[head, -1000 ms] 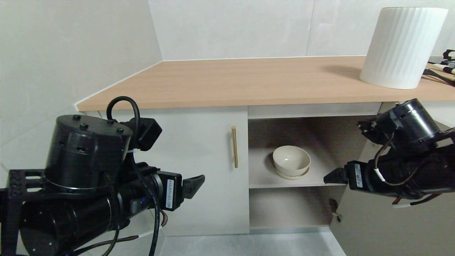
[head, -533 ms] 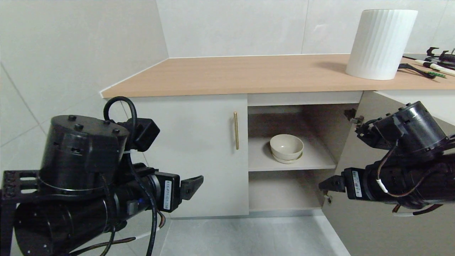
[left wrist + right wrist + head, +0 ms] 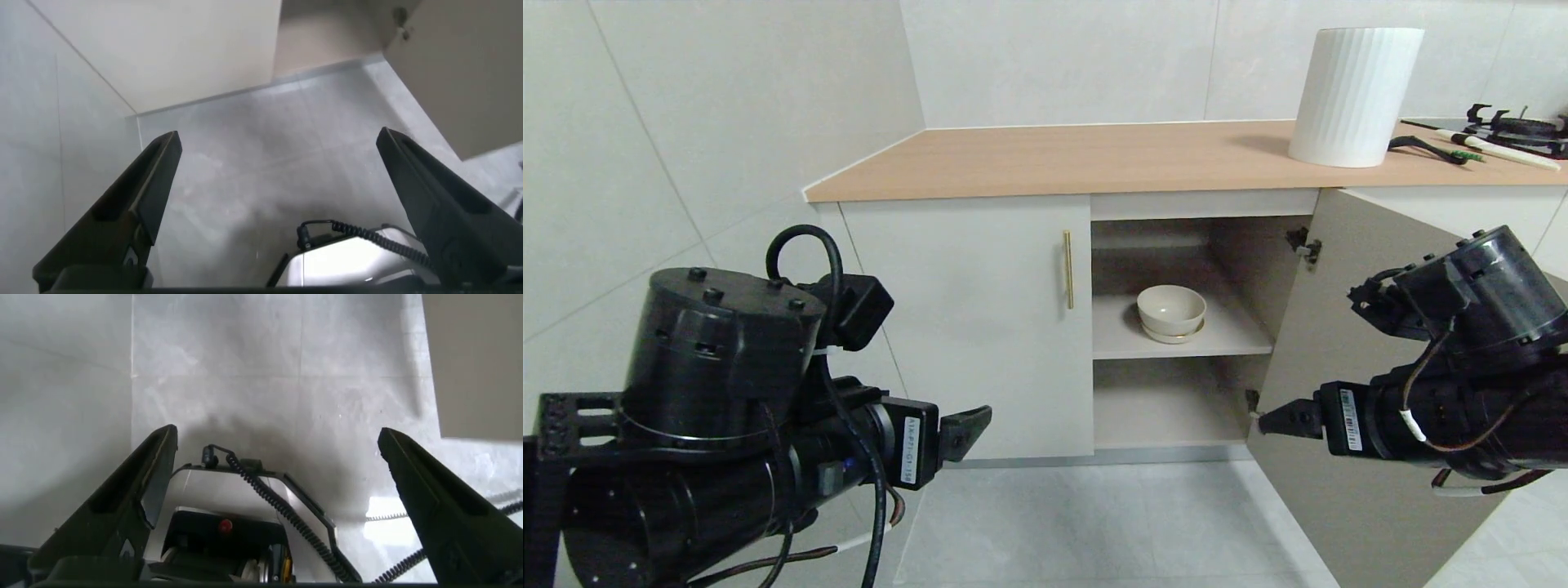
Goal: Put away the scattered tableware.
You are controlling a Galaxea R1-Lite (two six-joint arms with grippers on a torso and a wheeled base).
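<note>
View backed from the cabinet (image 3: 968, 327); left hand (image 3: 278, 137) and right hand (image 3: 278, 433) jut forward, spread.

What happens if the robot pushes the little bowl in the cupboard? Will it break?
The bowl looks like glazed ceramic, so probably stiff, slippery, and breakable if dropped. It sits on a small plate, so a push might slide both. Being wide and low, it seems unlikely to tip.

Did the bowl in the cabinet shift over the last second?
No. The bowl still sits on its saucer at the same spot on the shelf; the whole view shifted, so the camera moved.
</note>
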